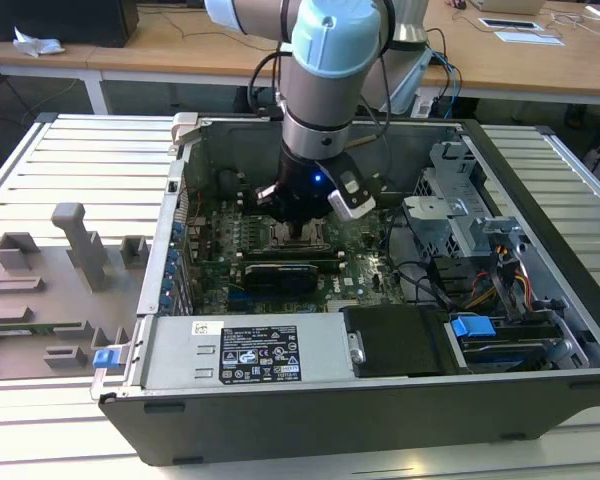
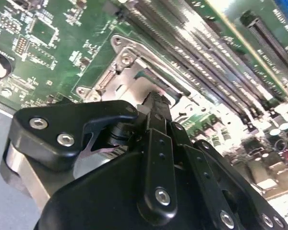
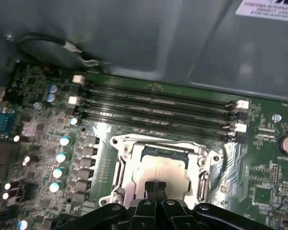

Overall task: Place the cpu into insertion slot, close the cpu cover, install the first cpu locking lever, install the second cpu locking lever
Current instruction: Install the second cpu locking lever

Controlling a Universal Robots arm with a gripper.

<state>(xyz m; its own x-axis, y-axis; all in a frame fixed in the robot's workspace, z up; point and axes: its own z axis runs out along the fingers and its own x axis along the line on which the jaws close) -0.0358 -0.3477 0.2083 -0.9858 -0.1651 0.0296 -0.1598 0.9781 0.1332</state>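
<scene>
Computer case: lies open on the tabletop, the arm reaching down into it.
Green board: carries the insertion slot beside long black memory slots.
Tool: fingers pressed together, tips resting on the cpu.
Cpu: sits flat in the insertion slot, inside the silver frame.

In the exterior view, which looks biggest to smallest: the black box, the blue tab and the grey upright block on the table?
1. Black power-supply box, largest.
2. Grey upright block on the slatted table.
3. Blue plastic tab, smallest.
The box and tab look nearer the camera, which flatters them, but the gaps are wide.
</scene>
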